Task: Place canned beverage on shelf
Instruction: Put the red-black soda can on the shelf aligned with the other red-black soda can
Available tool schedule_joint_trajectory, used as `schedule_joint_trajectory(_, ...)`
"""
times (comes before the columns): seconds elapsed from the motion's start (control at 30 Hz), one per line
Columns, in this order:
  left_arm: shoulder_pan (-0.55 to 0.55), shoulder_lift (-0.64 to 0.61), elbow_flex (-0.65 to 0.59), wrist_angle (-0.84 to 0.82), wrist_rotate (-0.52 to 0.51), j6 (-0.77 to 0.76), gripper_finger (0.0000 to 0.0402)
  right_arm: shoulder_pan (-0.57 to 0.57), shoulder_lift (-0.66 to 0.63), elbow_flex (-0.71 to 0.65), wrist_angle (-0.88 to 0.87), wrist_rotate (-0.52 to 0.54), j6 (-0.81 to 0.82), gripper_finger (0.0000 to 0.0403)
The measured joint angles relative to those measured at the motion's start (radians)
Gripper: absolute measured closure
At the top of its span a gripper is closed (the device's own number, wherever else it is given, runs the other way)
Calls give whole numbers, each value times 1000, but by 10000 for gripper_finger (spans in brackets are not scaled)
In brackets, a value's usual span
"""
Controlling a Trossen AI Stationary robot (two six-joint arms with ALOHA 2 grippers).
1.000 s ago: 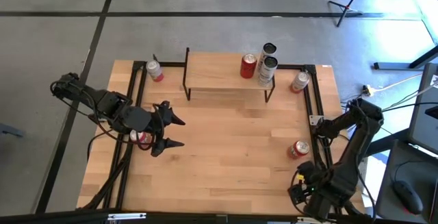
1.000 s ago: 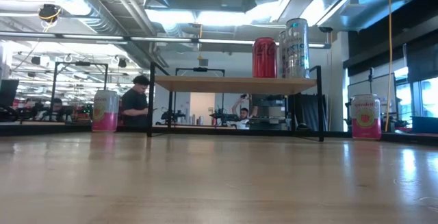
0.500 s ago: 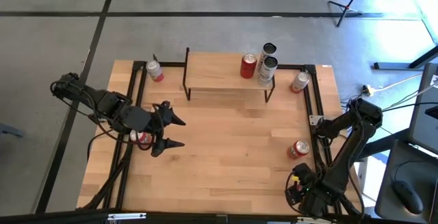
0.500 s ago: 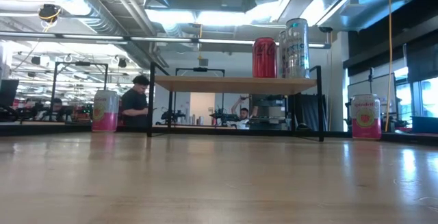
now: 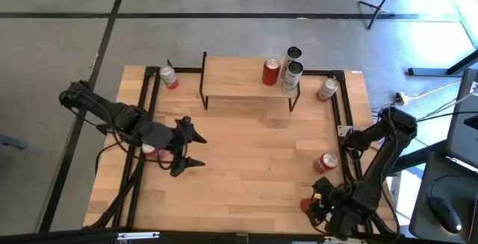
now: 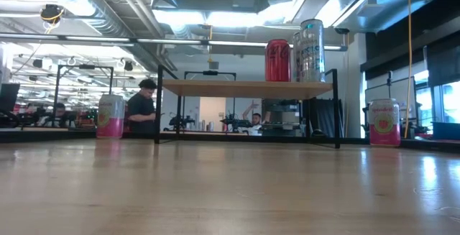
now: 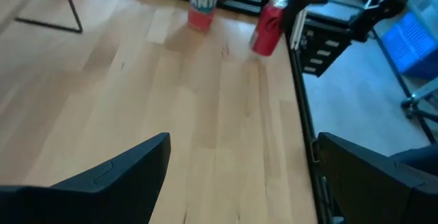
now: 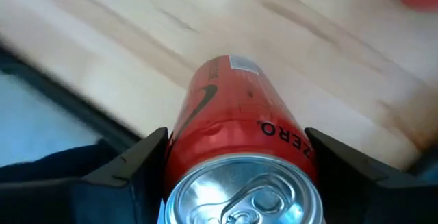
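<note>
The shelf [image 5: 246, 80] stands at the table's far side, with a red can [image 5: 271, 72] and two tall cans [image 5: 292, 69] on its right end; it also shows in the low view [image 6: 244, 88]. My right gripper [image 5: 312, 204] is at the table's near right corner, shut on a red "ZERO" can [image 8: 236, 121], which also shows in the left wrist view [image 7: 267, 29]. My left gripper [image 5: 196, 149] is open and empty over the table's left part, fingers pointing toward the right edge. My right gripper pinches the red can's round wall [image 8: 185, 148] between its two fingers, one on each side, near the can's top end. The can lies along the fingers, its top [image 8: 239, 196] toward the wrist. It is tilted; whether its lower end touches the table I cannot tell.
Single cans stand at the far left [image 5: 169, 77], far right [image 5: 326, 89] and near right [image 5: 325, 163]; another [image 5: 151, 151] stands under my left arm. Black frame rails run along the table's left and right sides. Bare wood lies in the middle [image 5: 254, 154]. People show in the room behind.
My right gripper has gone toward the table's left edge, bringing the red can into sight at the near right corner. My left gripper has shifted a little toward the near edge, still open.
</note>
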Motion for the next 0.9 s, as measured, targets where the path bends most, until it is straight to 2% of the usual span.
schedule_joint_trajectory(0.23, -5, 72, 0, 30, 19, -16, 46, -111, 0, 119, 0, 179, -319, 134)
schedule_joint_trajectory(0.33, -3, 90, 0, 41, 24, -34, 49, -177, 0, 166, -3, 223, -453, 134)
schedule_joint_trajectory(0.67, -3, 16, 0, 40, 12, -88, 80, -431, -1, 370, -30, 238, -940, 134)
schedule_joint_trajectory(0.8, -2, -13, 1, 39, -60, -62, 83, -501, -2, 422, -14, 235, -1088, 134)
schedule_joint_trajectory(0.9, 4, -12, 2, 34, -85, -34, 84, -544, -2, 422, -31, 192, -1149, 134)
